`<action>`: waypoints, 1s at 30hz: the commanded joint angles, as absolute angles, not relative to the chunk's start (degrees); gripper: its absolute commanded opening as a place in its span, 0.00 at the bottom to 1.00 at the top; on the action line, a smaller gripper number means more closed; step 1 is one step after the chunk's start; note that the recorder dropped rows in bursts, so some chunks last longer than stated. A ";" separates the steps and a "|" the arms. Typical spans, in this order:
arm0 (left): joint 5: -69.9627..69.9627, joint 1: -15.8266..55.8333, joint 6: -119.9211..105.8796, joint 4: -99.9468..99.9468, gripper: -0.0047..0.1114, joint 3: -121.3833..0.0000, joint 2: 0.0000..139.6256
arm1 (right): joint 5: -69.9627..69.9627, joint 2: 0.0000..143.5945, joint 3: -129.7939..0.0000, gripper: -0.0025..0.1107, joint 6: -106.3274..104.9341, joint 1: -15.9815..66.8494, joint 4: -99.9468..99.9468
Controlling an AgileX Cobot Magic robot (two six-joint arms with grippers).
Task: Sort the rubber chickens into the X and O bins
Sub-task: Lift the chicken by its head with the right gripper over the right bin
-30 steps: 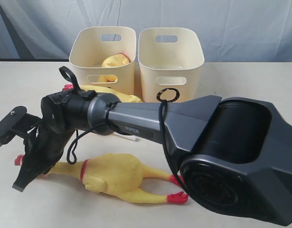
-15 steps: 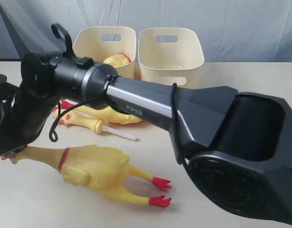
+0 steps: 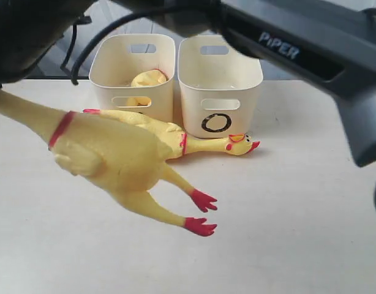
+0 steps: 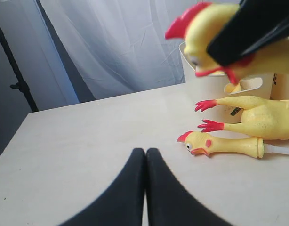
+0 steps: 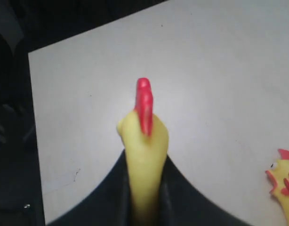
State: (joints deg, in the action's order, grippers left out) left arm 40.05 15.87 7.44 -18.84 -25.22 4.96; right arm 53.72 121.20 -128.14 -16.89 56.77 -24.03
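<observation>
"Holding the whole chicken (image 3: pixel 108 156) by its neck, your right gripper (image 5: pixel 144 165) has its jaws narrowed just behind the comb. The body and feet hang below them, clear of the table (image 3: pixel 298 245)."

"Treat it as light, soft, floppy rubber, I'd judge. That neck squashes and may slide, so you'd grip better nearer the red ring. Expect swing."

"Your left gripper (image 4: pixel 145 153) is pressed closed and empty, high over the table, with the head-and-neck piece (image 4: pixel 220 145) lying just ahead of it."

"You can read the O bin (image 3: pixel 220 79). The other bin (image 3: pixel 133 67) has its mark hidden behind the second whole chicken (image 3: pixel 169 131), so you can't confirm the X. Something yellow sits inside, unidentifiable."
</observation>
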 commanded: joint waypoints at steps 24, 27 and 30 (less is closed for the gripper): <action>35.69 15.60 7.71 -19.39 0.04 -23.03 4.78 | 48.19 77.44 -128.75 0.01 -3.28 41.31 2.27; 35.69 15.60 7.71 -19.39 0.04 -23.03 4.78 | 45.97 77.59 -128.75 0.01 0.00 37.49 2.27; 35.69 15.60 7.71 -19.39 0.04 -23.03 4.78 | 43.36 78.87 -128.75 0.01 2.32 34.85 2.27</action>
